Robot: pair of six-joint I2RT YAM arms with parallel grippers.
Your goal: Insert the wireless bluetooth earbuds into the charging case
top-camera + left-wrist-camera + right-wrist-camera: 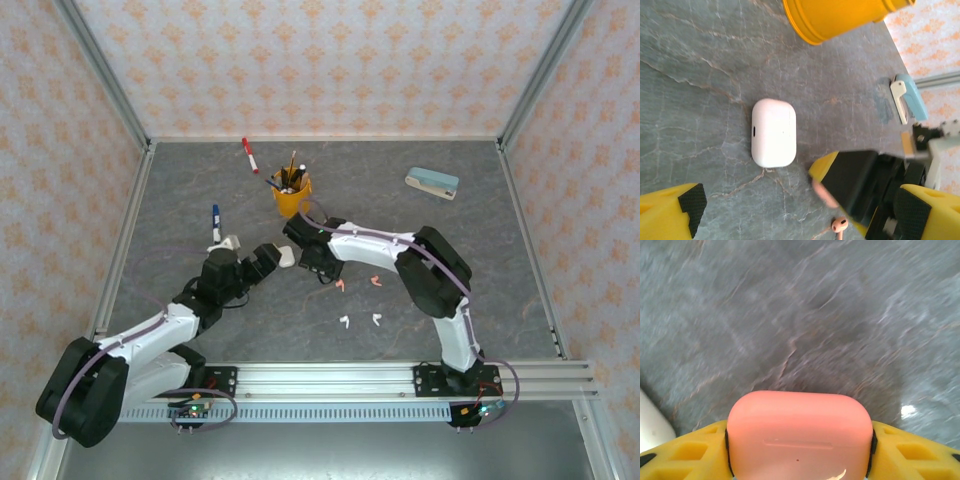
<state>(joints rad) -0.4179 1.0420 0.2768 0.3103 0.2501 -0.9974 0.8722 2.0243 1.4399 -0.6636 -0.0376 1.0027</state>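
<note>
A closed white charging case (773, 132) lies flat on the grey table, just ahead of my open left gripper (800, 220), whose yellow fingers (670, 215) straddle empty table. In the top view that gripper (268, 258) sits beside the white case (286, 257). My right gripper (799, 460) is shut on a closed salmon-pink charging case (799, 432), held just above the table to the right of the white case. Two pink earbuds (341, 285) (375, 281) and two white earbuds (344, 322) (377, 319) lie loose on the table. One pink earbud (840, 225) lies beside the right gripper (855, 180).
A yellow cup of pens (292, 193) stands behind the grippers. A red marker (249, 155) and a blue marker (216, 222) lie at the back left. A pale blue stapler (432, 182) lies at the back right.
</note>
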